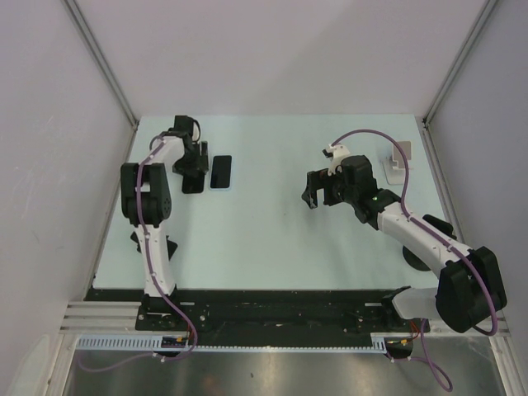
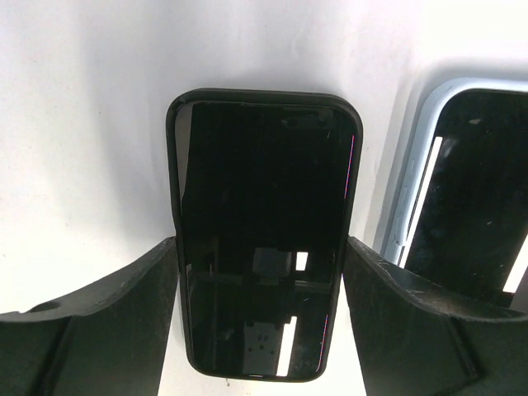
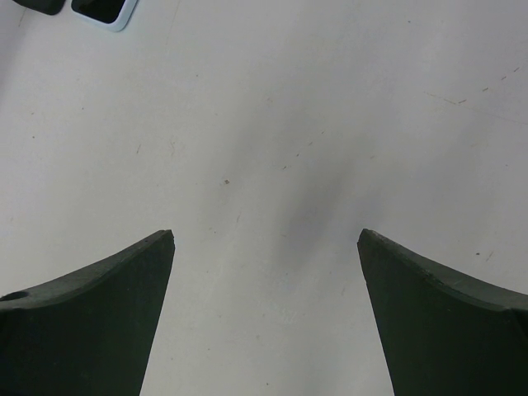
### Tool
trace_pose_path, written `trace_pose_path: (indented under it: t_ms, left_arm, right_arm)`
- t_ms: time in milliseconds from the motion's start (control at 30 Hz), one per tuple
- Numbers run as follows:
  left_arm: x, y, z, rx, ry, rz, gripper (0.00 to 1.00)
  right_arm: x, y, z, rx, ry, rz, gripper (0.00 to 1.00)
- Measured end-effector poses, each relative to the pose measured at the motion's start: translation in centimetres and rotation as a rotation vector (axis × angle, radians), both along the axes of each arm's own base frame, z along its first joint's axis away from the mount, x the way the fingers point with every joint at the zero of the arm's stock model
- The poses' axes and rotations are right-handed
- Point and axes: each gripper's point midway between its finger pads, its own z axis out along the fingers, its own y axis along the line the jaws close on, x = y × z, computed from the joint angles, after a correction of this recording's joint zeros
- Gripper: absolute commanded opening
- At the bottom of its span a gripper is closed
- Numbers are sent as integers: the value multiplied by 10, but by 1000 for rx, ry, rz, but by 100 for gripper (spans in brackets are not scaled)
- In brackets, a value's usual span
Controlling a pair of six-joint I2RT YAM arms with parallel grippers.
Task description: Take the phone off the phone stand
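Note:
A black phone in a black case (image 2: 264, 239) lies flat on the table at the far left (image 1: 192, 180). My left gripper (image 2: 260, 247) is over it (image 1: 195, 167), and its two fingers press against the phone's long sides. The white phone stand (image 1: 399, 159) stands empty at the far right of the table. My right gripper (image 1: 313, 191) is open and empty above bare table in the middle (image 3: 266, 235), left of the stand.
A second phone in a light blue case (image 1: 220, 172) lies flat just right of the black one (image 2: 462, 190); its corner shows at the top left of the right wrist view (image 3: 103, 10). White walls enclose the table.

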Motion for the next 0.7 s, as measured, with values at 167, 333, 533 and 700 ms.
trace_pose_path:
  t_ms: [167, 333, 533, 700]
  left_arm:
    - [6, -3, 0, 0, -4, -5, 52]
    - [11, -8, 1, -2, -12, -18, 52]
    - [12, -20, 1, -7, -19, -41, 52]
    - [12, -27, 2, -6, -19, -55, 64]
  right_arm:
    - [0, 0, 0, 0, -1, 0, 100]
    - [0, 0, 0, 0, -1, 1, 99]
    - [0, 0, 0, -2, -2, 2, 99]
    - [0, 0, 0, -2, -3, 2, 99]
